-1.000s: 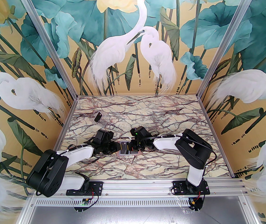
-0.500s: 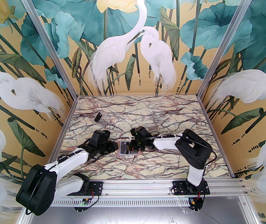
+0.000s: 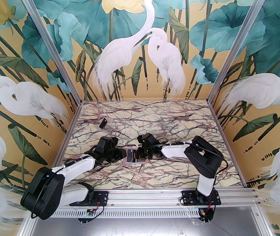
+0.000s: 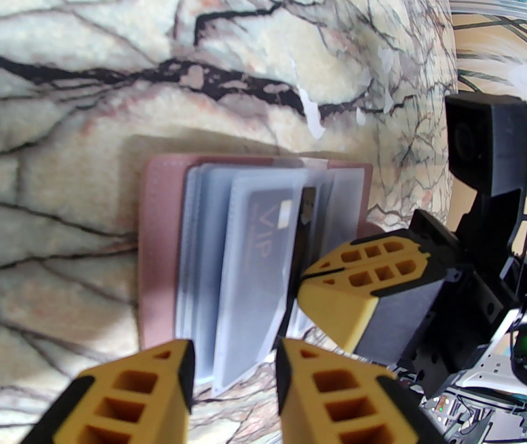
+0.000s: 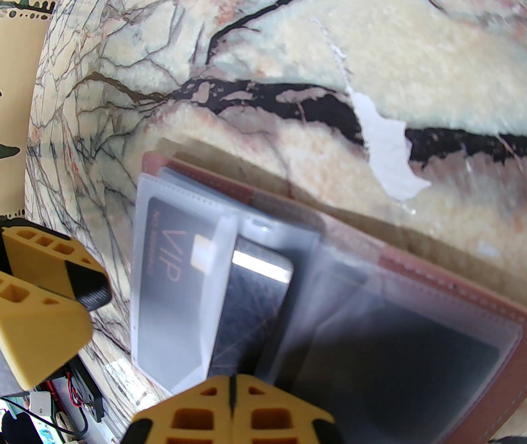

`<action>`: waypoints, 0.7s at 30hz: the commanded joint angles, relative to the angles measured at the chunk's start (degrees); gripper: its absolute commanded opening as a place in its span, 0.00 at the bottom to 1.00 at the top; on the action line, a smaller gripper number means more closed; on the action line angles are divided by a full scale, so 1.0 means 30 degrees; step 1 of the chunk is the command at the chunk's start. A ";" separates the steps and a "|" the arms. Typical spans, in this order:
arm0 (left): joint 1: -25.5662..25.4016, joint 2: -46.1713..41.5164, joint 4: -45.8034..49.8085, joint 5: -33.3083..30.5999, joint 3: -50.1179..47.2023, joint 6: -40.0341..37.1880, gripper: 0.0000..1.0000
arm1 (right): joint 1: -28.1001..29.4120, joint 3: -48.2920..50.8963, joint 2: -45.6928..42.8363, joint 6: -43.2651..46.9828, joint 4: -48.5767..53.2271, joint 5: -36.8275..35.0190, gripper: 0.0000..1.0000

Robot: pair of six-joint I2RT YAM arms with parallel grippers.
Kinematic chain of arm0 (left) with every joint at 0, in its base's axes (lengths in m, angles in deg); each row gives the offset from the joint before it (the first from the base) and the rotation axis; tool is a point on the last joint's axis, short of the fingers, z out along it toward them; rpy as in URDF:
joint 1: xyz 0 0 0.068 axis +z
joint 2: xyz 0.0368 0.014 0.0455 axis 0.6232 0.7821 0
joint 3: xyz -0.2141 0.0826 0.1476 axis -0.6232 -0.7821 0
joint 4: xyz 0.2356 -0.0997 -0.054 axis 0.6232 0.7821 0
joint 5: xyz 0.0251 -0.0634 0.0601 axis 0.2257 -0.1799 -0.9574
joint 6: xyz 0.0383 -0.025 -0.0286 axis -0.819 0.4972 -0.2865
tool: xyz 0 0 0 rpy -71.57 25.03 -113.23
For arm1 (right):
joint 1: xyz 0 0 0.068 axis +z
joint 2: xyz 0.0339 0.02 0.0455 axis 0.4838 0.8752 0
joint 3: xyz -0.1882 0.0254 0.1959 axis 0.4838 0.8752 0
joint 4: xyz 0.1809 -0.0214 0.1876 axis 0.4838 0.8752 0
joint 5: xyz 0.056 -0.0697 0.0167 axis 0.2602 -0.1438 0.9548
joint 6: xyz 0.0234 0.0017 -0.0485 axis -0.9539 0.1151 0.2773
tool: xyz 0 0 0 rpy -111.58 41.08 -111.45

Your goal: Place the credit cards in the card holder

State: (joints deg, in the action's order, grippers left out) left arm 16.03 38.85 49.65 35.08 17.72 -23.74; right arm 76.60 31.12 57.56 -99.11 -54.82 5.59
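Note:
The pink-brown card holder (image 3: 131, 159) lies open on the table between my two grippers, its cover (image 4: 157, 248) flat and the clear sleeves fanned up. One sleeve holds a black credit card (image 4: 263, 238) lettered VIP (image 5: 166, 266). A second black card (image 5: 254, 312) stands tilted among the sleeves, its top edge bare. My right gripper (image 5: 231, 386) is shut, with its tips (image 4: 312, 275) at that card's near end; I cannot tell whether it pinches the card. My left gripper (image 4: 235, 363) is open just off the holder's left edge, a sleeve's edge at its gap.
A small clear plastic box (image 3: 104, 124) with something dark in it lies at the back left of the marble table (image 3: 179, 131). Another dark card shows through the right-hand sleeve (image 5: 383, 354). Painted walls close three sides.
The left arm drew back to the left, then came forward again to the holder's edge. The right arm and the holder have not moved.

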 commanded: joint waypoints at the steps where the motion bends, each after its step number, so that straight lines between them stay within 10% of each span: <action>1: -0.0026 0.0543 -0.0866 0.0781 0.0524 0.0181 0.37 | 0.0102 0.0173 0.0336 -0.0141 -0.0118 -0.0271 0.00; 21: -0.0608 0.1880 -0.1746 0.1242 0.1009 0.0415 0.36 | 0.0081 -0.0035 0.0664 -0.0106 -0.0434 0.0333 0.00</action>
State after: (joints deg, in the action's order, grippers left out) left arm 14.52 43.50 45.59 37.72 19.54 -23.15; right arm 76.60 31.12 57.99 -99.11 -55.27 5.90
